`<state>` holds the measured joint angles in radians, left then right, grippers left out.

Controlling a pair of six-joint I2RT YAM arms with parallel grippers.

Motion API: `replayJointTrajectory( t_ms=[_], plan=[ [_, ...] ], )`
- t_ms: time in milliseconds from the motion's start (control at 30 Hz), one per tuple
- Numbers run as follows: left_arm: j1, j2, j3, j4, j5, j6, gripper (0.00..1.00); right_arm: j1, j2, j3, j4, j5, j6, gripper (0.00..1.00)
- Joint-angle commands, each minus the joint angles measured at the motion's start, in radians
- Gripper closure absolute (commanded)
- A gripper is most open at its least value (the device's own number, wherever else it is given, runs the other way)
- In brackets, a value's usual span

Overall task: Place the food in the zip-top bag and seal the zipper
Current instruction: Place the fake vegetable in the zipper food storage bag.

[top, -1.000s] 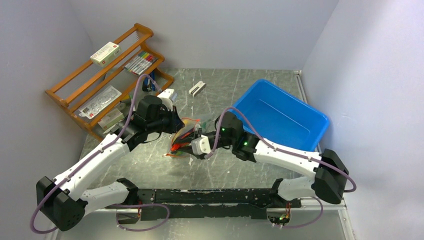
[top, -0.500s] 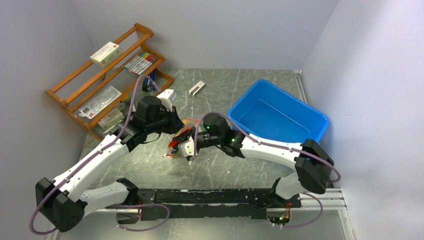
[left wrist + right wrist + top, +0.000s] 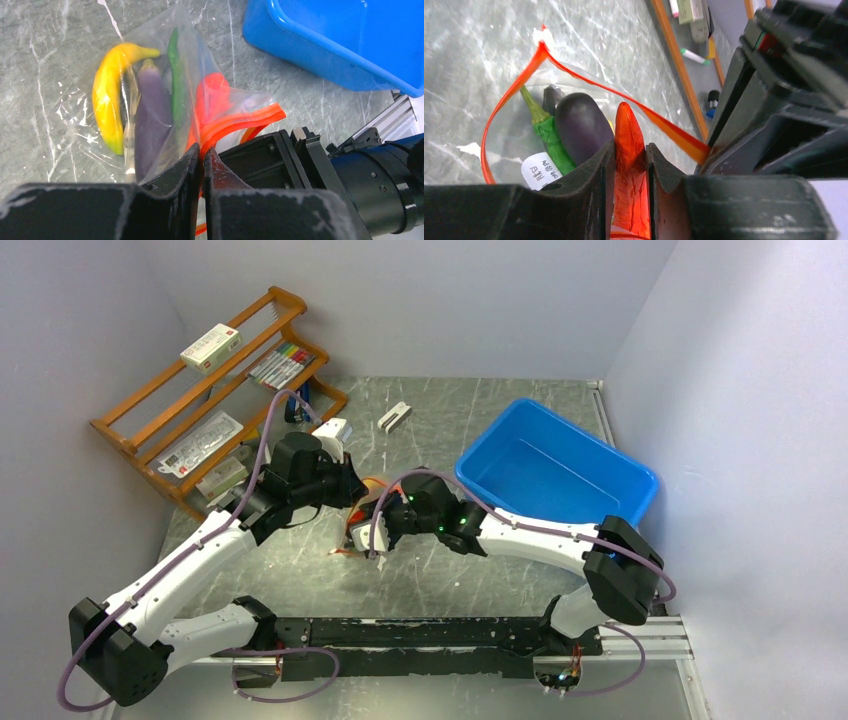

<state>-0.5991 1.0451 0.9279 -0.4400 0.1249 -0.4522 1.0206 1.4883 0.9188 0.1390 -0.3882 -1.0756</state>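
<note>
The glossy red-orange toy chili (image 3: 629, 175), clenched in the right gripper (image 3: 630, 146), has swung left into the mouth of the clear crinkly zip-top bag (image 3: 70, 100). The left gripper (image 3: 202, 149) holds it agape, pinching its red-orange zipper strip (image 3: 240, 122); the chili's release seems next.

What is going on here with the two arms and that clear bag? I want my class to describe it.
The left gripper is shut on the zipper, holding up the mouth of the zip-top bag, which gapes open. The right gripper is clamped on the red-orange chili, tip pointing into that mouth. The yellow banana, purple eggplant and green pod are already inside. The zipper is not yet sealed.
</note>
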Motion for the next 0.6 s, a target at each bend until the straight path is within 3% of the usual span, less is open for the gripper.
replayJointTrajectory(
  t_ms=[0, 300, 567],
  plan=[
    [0.005, -0.016, 0.003, 0.003, -0.012, 0.014, 0.93, 0.003, -0.005, -0.007, -0.038, 0.109, -0.038, 0.76],
    [0.006, -0.009, 0.006, 0.011, 0.001, 0.007, 0.93, 0.003, -0.003, 0.008, -0.08, 0.193, -0.037, 0.58],
    [0.006, 0.001, 0.008, 0.006, -0.012, 0.022, 0.93, 0.003, -0.13, -0.041, -0.052, 0.091, 0.054, 0.55]
  ],
)
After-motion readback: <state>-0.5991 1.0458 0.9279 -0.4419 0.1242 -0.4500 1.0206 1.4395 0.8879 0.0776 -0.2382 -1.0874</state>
